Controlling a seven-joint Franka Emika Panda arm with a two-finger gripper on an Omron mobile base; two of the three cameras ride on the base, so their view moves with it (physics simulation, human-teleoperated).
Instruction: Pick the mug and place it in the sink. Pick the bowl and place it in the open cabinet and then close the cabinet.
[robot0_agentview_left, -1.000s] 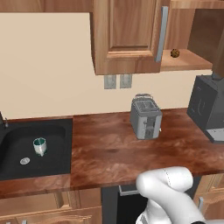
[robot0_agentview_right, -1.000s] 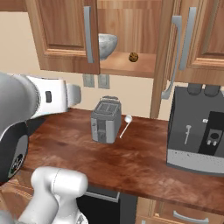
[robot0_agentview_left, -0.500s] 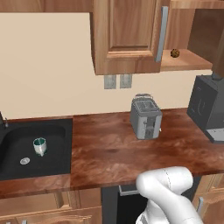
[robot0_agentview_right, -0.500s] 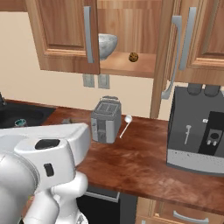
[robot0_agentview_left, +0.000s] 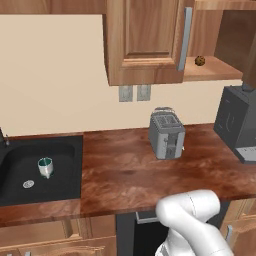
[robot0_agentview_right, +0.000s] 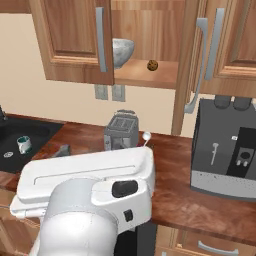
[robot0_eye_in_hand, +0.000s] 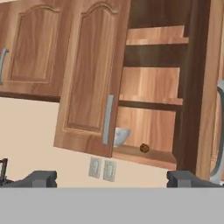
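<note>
The grey speckled bowl (robot0_agentview_right: 122, 50) sits on the lower shelf of the open wall cabinet (robot0_agentview_right: 145, 76), its left part hidden behind the left door. In the hand view the bowl (robot0_eye_in_hand: 122, 136) peeks out past the door's silver handle (robot0_eye_in_hand: 108, 119) of the cabinet (robot0_eye_in_hand: 153, 109). The small white mug (robot0_agentview_left: 45, 167) with its teal inside stands upright in the black sink (robot0_agentview_left: 67, 167), and it appears again as mug (robot0_agentview_right: 23, 144) in sink (robot0_agentview_right: 37, 131). My gripper (robot0_eye_in_hand: 113, 179) is open and empty, aimed up at the cabinet from some distance.
A small brown ball (robot0_agentview_right: 152, 64) lies on the shelf right of the bowl. A silver toaster (robot0_agentview_left: 166, 133) stands mid-counter and a dark coffee machine (robot0_agentview_right: 227, 150) at the right. The right cabinet door (robot0_agentview_right: 186, 65) stands out edge-on. My white arm (robot0_agentview_right: 85, 190) fills the foreground.
My arm has swung across the right base view, from the left edge down into the near foreground. Mug, bowl and cabinet doors have not moved. The jaws stay open.
</note>
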